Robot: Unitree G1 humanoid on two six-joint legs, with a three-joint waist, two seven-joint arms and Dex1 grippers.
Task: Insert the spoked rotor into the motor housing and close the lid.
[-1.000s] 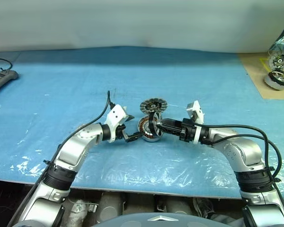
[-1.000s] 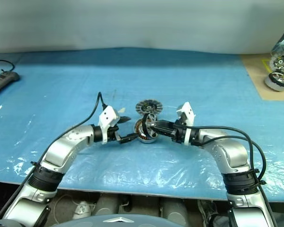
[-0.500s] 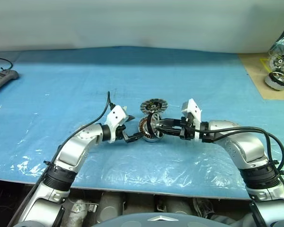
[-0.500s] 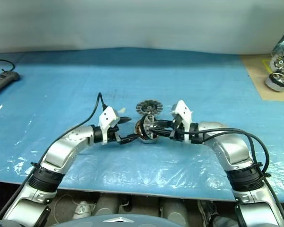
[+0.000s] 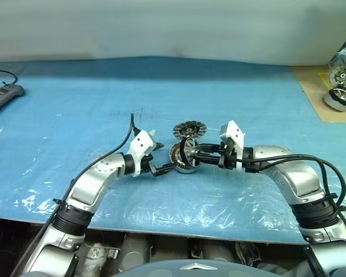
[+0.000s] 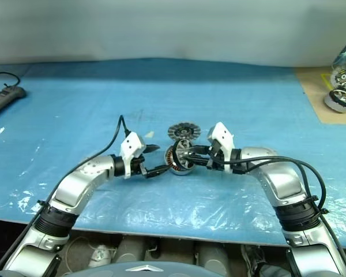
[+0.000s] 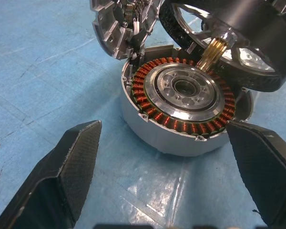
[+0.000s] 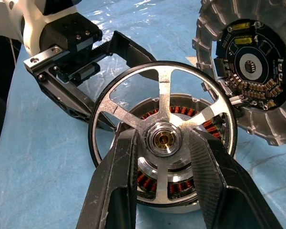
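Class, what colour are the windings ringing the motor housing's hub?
Copper-brown windings; clearest in the left wrist view.

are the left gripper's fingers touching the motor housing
Apart. In the left wrist view, blue table cover shows between the left-hand black finger and the motor housing, with the left gripper open around it.

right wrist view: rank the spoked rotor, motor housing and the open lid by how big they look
1. Spoked rotor, held by the right gripper; nearest the camera, so its lead is unsure.
2-3. Lid and motor housing: not ranked, since the lid is cut off and the rotor hides much of the housing.
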